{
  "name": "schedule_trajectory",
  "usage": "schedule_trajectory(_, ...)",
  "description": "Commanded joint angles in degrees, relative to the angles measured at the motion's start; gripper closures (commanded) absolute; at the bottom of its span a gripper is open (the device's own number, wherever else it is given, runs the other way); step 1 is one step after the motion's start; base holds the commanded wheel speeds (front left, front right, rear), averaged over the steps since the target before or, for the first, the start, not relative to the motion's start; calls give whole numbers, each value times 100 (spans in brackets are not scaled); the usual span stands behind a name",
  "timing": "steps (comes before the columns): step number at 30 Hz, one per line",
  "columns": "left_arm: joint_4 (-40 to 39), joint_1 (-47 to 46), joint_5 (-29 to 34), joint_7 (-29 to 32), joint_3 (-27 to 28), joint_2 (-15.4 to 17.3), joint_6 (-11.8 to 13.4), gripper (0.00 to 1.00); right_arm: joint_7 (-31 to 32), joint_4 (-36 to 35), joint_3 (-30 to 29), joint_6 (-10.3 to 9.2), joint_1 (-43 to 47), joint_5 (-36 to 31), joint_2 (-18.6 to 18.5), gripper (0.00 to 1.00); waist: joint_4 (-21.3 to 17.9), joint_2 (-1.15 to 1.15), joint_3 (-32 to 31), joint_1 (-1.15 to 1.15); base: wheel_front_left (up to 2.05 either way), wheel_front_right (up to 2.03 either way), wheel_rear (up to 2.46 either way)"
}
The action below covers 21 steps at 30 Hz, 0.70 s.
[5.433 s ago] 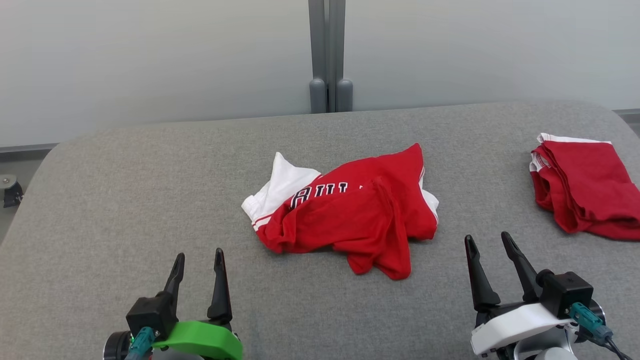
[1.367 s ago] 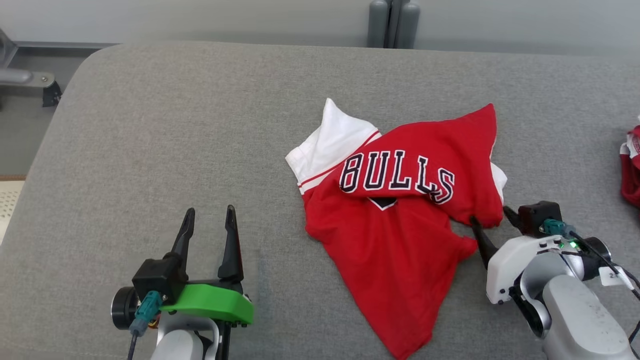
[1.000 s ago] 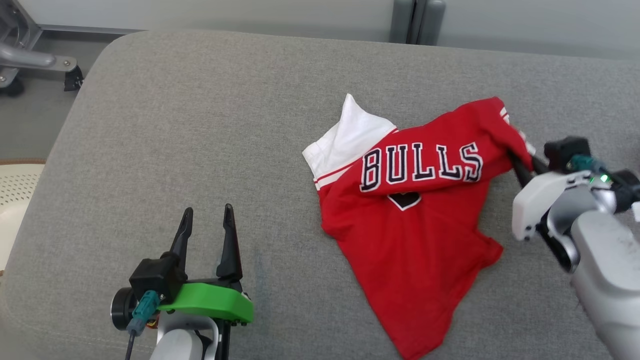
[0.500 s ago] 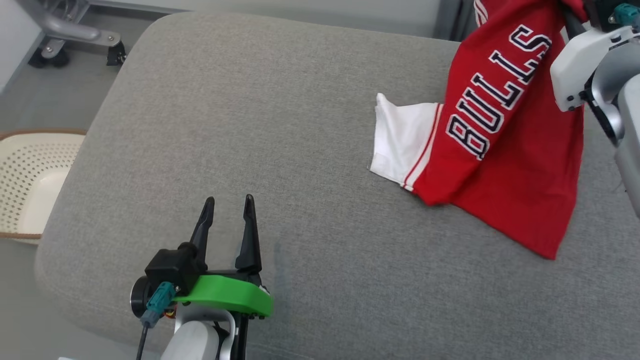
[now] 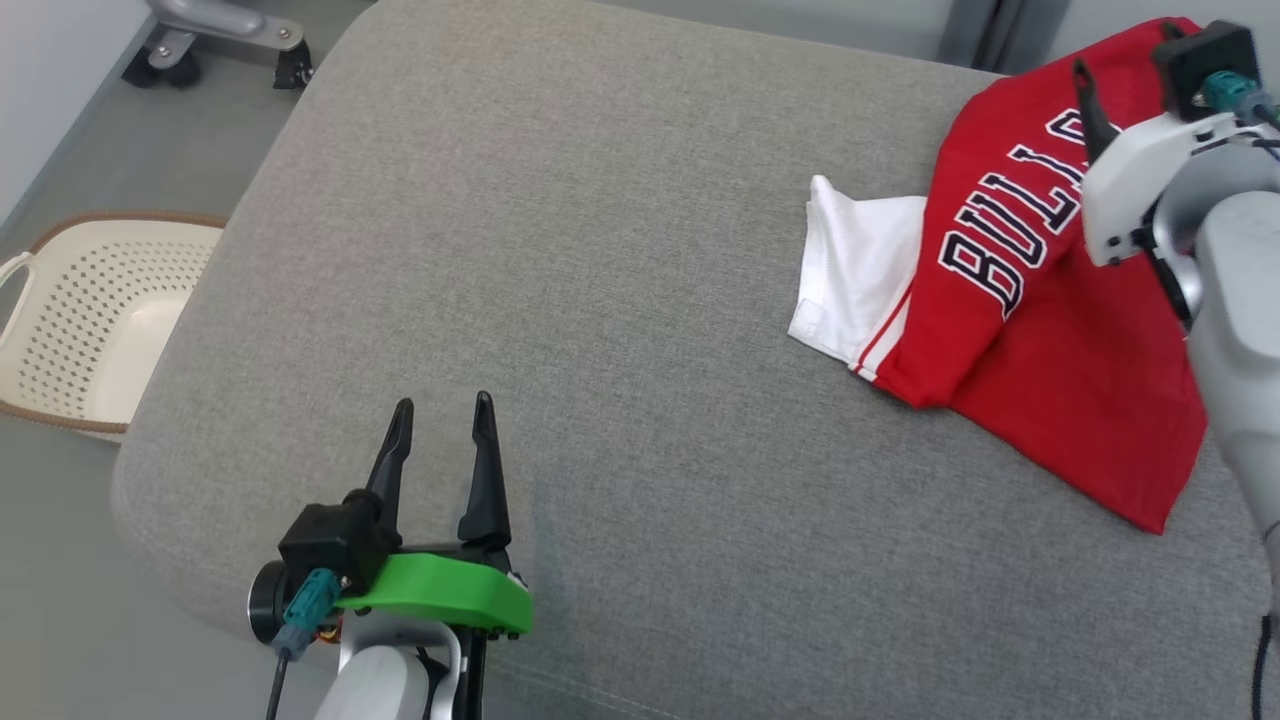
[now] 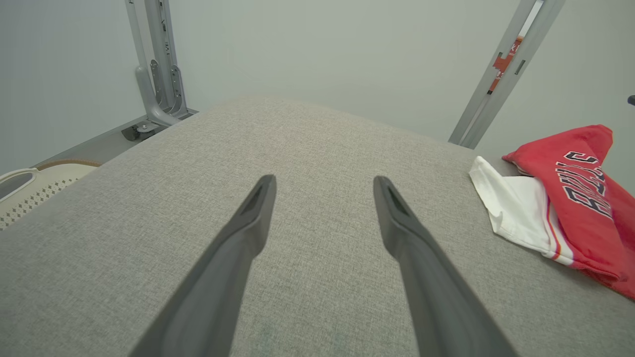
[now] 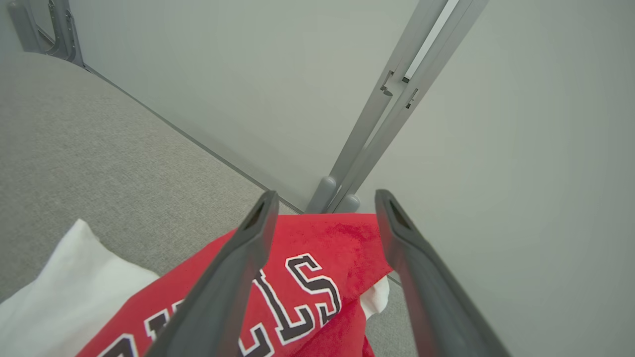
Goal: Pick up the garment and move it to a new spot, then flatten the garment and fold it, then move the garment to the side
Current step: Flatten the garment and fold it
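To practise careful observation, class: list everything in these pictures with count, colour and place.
jersey: one, red and white, dark lettering, on the table's right side.
table: one, grey fabric, across the middle.
basket: one, cream, on the floor at left.
post: one, grey metal, behind the table.
left arm's fingers: two, dark, apart, over the table's near edge.
right arm's fingers: two, dark, apart, above the jersey.

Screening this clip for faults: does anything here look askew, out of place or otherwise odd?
The red jersey lies crooked and rumpled at the far right of the grey pad, its lettered part folded over itself and a white sleeve poking out. The right claw hangs open above it, gripping nothing. Nothing looks damaged or spilled.
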Motion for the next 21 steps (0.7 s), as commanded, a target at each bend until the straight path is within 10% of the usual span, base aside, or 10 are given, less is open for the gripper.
schedule_trajectory(1, 21, 71, 91, -1, 52, 12, -27, 0, -111, 58, 111, -6, 130, 113, 174, 0, -317, 0, -214, 0, 0, 0, 0)
schedule_trajectory(10, 78, 15, 172, -1, 6, 14, -137, 0, -319, 16, 1451, -6, 428, 1288, 932, 0, -651, 0, -296, 0, 0, 0, 0)
schedule_trajectory(21, -54, -160, -47, -1, -242, 13, -47, 0, 32, 343, 2271, -6, 202, 2162, 791, 0, 207, 0, 186, 0, 0, 0, 0)
